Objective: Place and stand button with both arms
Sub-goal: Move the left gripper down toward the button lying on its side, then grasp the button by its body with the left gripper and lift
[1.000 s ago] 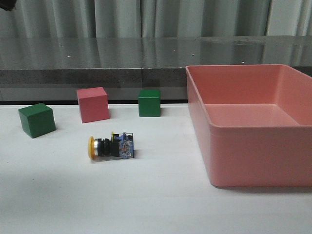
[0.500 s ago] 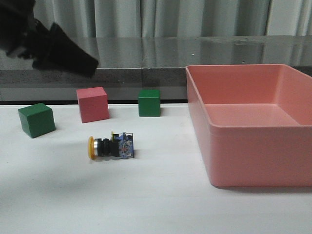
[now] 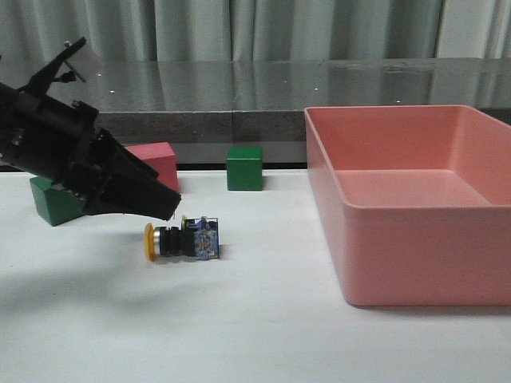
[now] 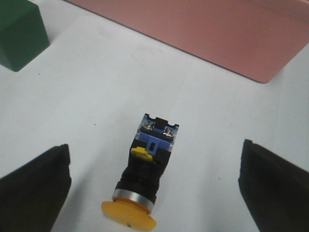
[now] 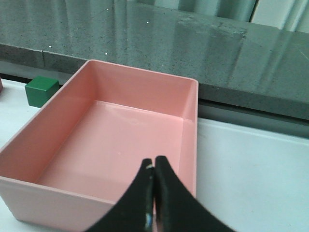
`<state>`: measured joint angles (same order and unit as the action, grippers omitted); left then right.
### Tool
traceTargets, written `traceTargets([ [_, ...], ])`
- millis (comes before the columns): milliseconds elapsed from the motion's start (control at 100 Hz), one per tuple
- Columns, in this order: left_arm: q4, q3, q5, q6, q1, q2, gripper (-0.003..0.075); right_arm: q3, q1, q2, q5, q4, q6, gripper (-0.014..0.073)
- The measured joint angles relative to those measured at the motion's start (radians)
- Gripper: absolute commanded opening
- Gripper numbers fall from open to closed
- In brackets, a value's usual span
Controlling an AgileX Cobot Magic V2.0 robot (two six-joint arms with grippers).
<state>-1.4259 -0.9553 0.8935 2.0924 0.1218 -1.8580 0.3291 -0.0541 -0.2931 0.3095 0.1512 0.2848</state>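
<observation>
My left arm (image 3: 72, 163) has come down from the far left corner since the last frame and now hangs low over the left side of the desk, covering part of the red cube (image 3: 156, 155) and the nearer green cube (image 3: 49, 203) from the front camera. Its tip sits just above and left of the button (image 3: 182, 240). The left gripper (image 4: 154, 188) is spread wide, one finger (image 4: 34, 191) on each side of the button (image 4: 145, 179) and neither touching it. The button lies on its side on the white desk (image 3: 255, 319), left of centre, yellow cap pointing to the left edge and blue base toward the pink bin (image 3: 415, 207). A second green cube (image 3: 244, 167) stands near the far edge, between the red cube and the bin. On the right wrist camera my right gripper (image 5: 153, 166) has its fingers pressed together with nothing between them, hanging above the near wall of the bin (image 5: 116, 159).
</observation>
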Motion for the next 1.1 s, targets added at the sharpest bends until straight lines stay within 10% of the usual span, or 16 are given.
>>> traceTargets([
  [840,-0.107,-0.01,-0.008,0.331,0.0,-0.192,0.0664,0.0,0.0,0.0,0.009,0.0,0.0,-0.0076],
  [960,-0.123,-0.012,-0.014,0.337,0.0,-0.205,0.0542,0.0,0.0,0.0,0.01,0.0,0.0,-0.0076],
  [1100,-0.137,-0.014,-0.016,0.34,0.0,-0.21,0.0195,0.0,0.0,0.0,0.01,0.0,0.0,-0.0076],
])
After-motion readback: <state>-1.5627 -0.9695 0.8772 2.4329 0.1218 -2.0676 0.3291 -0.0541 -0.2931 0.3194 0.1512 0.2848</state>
